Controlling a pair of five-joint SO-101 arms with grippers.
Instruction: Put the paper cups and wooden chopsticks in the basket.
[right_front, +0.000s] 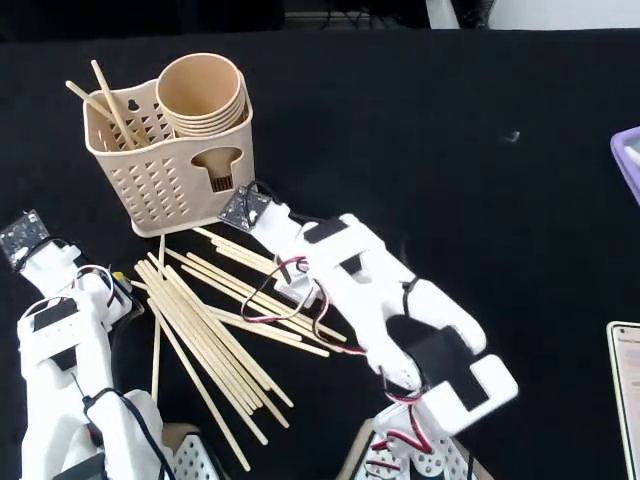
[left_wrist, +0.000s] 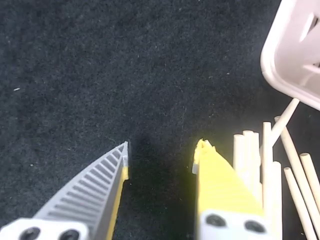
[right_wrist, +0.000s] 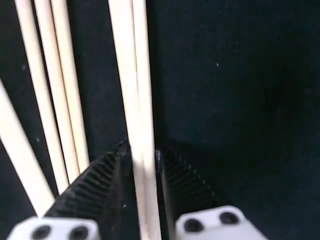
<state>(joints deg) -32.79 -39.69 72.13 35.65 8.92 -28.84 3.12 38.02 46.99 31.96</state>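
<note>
**A:** Where do we have the basket (right_front: 150, 190)?

**B:** Toward the far left corner of the table (right_front: 450, 150), standing upright. We see the cups (right_front: 200, 90) stacked one inside another in its right compartment. Two chopsticks (right_front: 112, 105) lean in the left one, their ends sticking out above the rim.

**A:** And the other chopsticks?

**B:** We find them in a loose pile (right_front: 215, 340) lying flat on the table in front of the basket, toward the near edge, fanned out and crossing one another. One stick lies along the pile's left side, pointing at the foot of the basket.

**A:** What do we make of the right gripper (right_wrist: 140, 152)?

**B:** It is down over the far side of the pile, near the basket. In its wrist view we see the black jaws pressed together on two chopsticks lying side by side. More sticks lie on the table just beside them.

**A:** And the left gripper (left_wrist: 162, 150)?

**B:** It sits at the pile's left end, toward the table's left edge. Its jaws stand spread, with bare table between them. Stick ends lie just beside the yellow finger, and a corner of the basket shows beyond.

**A:** Anything else we can name?

**B:** A purple object (right_front: 627, 160) and a white card (right_front: 625, 370) sit at the right edge, well apart from the pile.
</note>
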